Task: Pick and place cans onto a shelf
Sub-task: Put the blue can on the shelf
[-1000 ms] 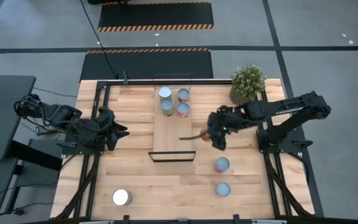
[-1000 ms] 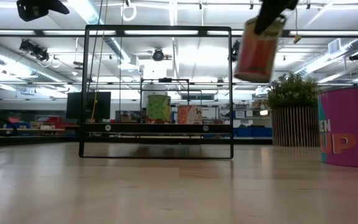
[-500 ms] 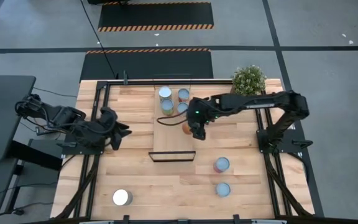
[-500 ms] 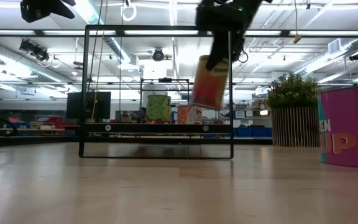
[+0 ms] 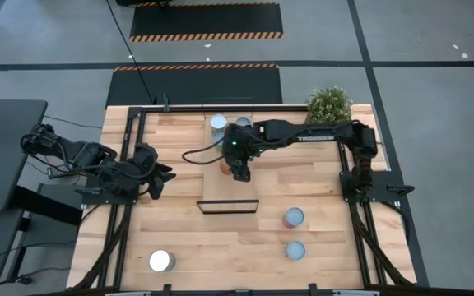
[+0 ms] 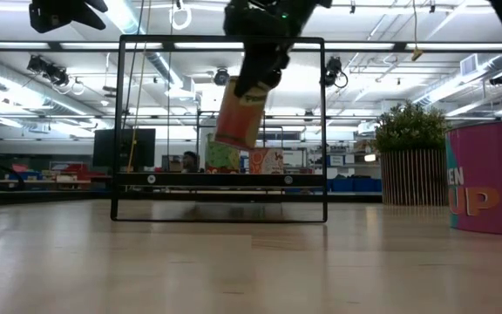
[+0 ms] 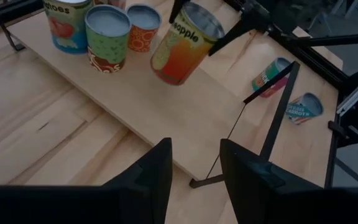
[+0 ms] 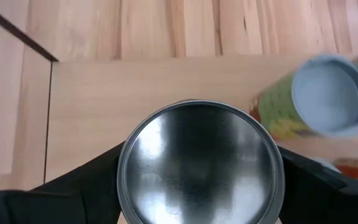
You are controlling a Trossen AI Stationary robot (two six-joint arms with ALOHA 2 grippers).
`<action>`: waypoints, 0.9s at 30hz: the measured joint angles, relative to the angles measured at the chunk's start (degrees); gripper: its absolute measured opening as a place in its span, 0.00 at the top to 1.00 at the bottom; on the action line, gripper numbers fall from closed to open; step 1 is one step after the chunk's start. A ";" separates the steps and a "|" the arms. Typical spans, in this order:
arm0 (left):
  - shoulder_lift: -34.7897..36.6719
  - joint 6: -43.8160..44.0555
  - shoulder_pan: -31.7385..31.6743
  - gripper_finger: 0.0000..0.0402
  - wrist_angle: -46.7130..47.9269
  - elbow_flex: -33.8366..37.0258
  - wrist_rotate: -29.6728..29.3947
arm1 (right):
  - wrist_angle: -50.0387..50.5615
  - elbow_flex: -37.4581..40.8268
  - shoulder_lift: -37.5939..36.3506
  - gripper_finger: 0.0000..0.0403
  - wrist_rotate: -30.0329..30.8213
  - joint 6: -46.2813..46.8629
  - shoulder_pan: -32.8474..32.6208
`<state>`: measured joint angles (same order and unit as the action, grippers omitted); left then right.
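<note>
Now | right pincer (image 6: 255,74) clamps can (image 6: 239,113) | shelf (image 5: 220,185) below, contact perhaps hidden

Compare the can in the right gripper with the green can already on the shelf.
The held can hangs tilted above the shelf, clamped in the right gripper; the green can stands upright on it. The held can's label is yellow-orange, the green can's green and red. Both are round tins of similar size.
</note>
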<state>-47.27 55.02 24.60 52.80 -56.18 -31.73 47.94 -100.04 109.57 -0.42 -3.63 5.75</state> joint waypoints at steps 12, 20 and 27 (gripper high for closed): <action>0.00 1.34 0.00 0.65 0.07 0.01 1.11 | -0.27 -9.68 8.82 0.18 1.01 -1.40 -0.32; 0.00 1.54 0.00 0.65 -0.04 0.02 1.12 | -2.15 -9.81 11.31 0.18 2.40 -3.03 -0.36; 0.00 1.79 0.00 0.65 -0.08 0.01 1.14 | -1.40 -9.78 12.27 0.15 2.12 -3.06 -0.32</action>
<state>-47.27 56.82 24.60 52.72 -56.17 -30.59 46.54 -109.82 121.84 1.69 -6.69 5.43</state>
